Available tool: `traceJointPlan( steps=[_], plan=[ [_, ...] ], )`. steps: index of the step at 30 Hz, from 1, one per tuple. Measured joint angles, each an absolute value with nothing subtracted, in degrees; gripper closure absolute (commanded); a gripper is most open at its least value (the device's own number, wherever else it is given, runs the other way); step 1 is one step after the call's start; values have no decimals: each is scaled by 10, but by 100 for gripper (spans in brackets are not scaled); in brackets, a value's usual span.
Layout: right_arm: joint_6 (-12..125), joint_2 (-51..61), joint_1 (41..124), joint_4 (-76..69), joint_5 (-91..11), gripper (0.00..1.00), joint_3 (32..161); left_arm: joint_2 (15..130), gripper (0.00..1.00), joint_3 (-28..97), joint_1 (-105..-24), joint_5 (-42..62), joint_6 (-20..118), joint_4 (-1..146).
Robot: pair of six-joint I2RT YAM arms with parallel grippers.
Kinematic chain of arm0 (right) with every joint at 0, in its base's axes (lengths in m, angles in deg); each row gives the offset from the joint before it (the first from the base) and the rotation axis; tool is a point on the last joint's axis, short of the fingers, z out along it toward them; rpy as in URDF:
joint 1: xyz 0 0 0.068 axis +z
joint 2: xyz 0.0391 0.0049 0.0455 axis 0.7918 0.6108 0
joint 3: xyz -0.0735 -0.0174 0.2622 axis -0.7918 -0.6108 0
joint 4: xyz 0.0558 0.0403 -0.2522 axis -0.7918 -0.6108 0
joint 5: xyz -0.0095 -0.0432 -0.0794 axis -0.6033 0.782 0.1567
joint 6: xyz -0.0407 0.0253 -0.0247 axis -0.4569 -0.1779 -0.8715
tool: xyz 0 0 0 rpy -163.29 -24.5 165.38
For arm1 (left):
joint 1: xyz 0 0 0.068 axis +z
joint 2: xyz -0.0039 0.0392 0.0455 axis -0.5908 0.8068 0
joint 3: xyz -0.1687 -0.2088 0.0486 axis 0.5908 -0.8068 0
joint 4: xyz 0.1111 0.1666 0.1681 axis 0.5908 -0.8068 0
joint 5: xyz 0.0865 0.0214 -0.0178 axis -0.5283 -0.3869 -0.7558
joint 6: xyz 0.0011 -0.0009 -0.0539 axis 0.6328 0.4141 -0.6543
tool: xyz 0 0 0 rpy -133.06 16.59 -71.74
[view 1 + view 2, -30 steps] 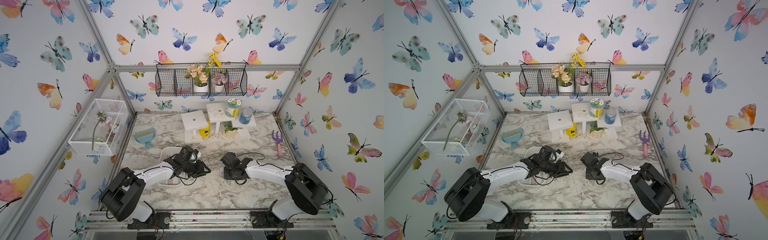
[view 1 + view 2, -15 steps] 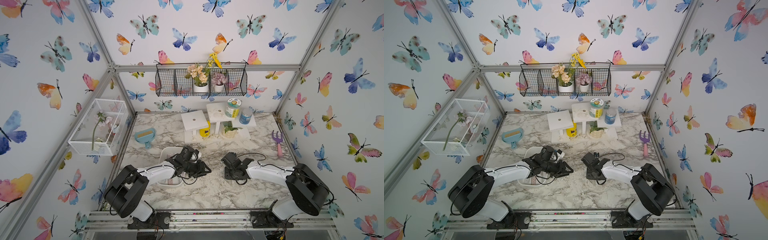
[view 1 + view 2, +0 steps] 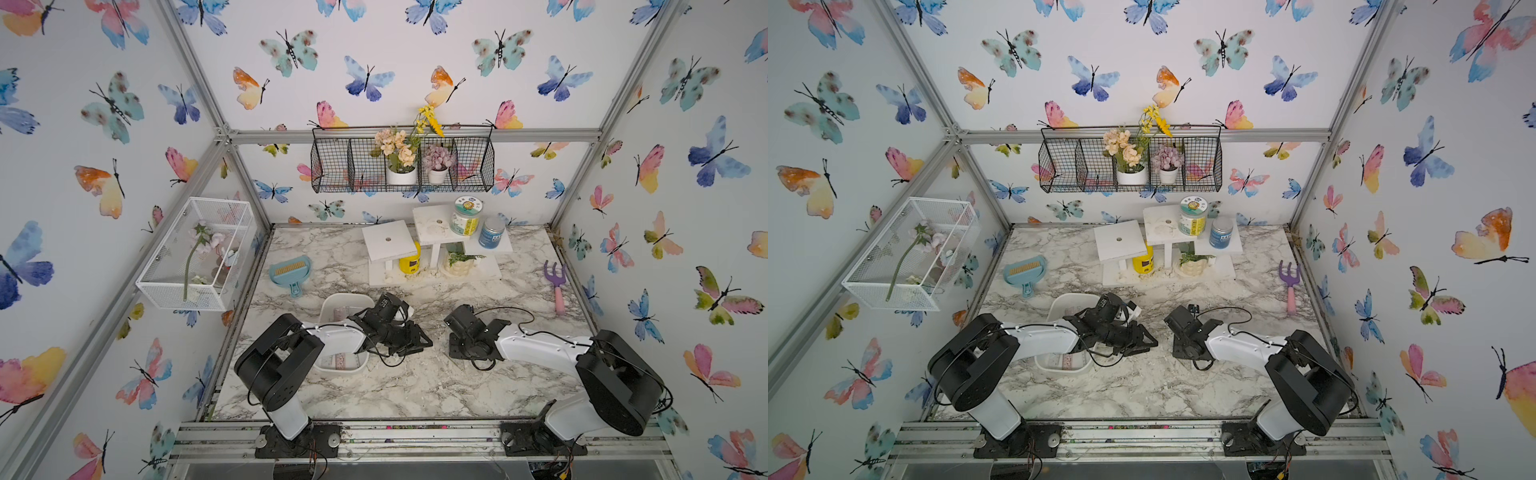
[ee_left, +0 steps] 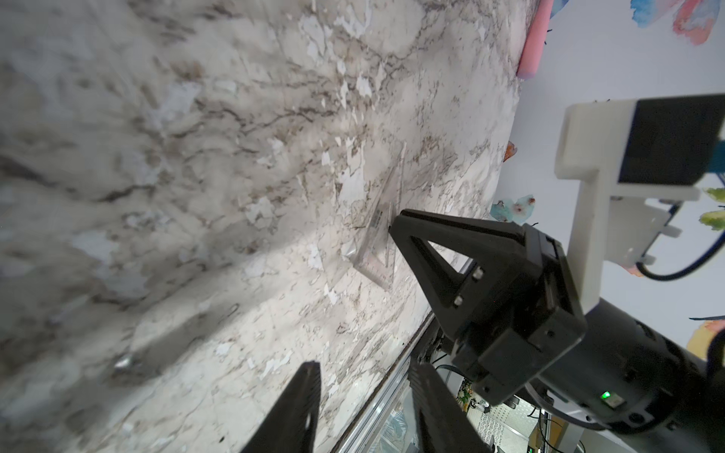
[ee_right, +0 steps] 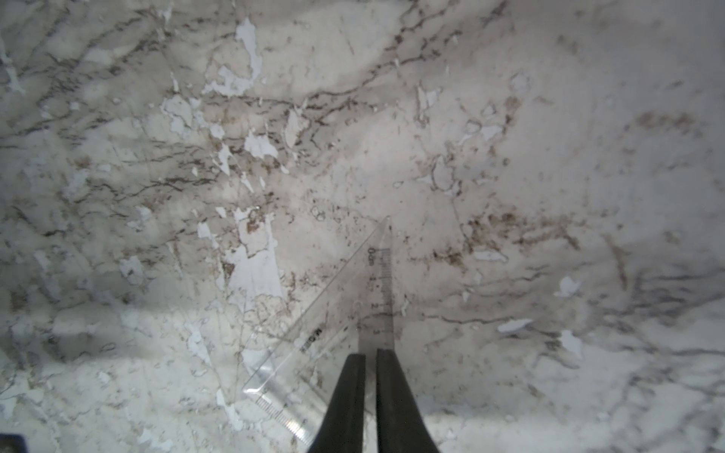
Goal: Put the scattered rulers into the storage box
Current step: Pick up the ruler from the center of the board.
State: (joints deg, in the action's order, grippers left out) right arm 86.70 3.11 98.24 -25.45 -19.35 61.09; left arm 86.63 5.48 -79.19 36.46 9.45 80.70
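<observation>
Set square [image 5: 345, 321]: thin, stiff, light, likely slippery; on table [image 3: 415, 386], lower centre in a top view, right of storage box [image 3: 345, 296]. Right gripper [image 5: 370, 355] pinches its scaled edge; left gripper [image 4: 363, 366] half-spread, empty.

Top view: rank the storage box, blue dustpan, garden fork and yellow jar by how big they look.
1. storage box, though the left arm covers its middle.
2. blue dustpan and garden fork: unsure, the fork longer, the dustpan wider.
3. yellow jar, partly hidden under a stand.

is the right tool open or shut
Shut: in the right wrist view the right tool is closed on the marked edge of a clear set square.
</observation>
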Motion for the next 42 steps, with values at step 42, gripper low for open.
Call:
traceJointPlan(
  steps=[42],
  plan=[
    [877, -9, 945, -110, -263, 90, 525, 999, 70, 167, -885, 282, 95, 818]
  ],
)
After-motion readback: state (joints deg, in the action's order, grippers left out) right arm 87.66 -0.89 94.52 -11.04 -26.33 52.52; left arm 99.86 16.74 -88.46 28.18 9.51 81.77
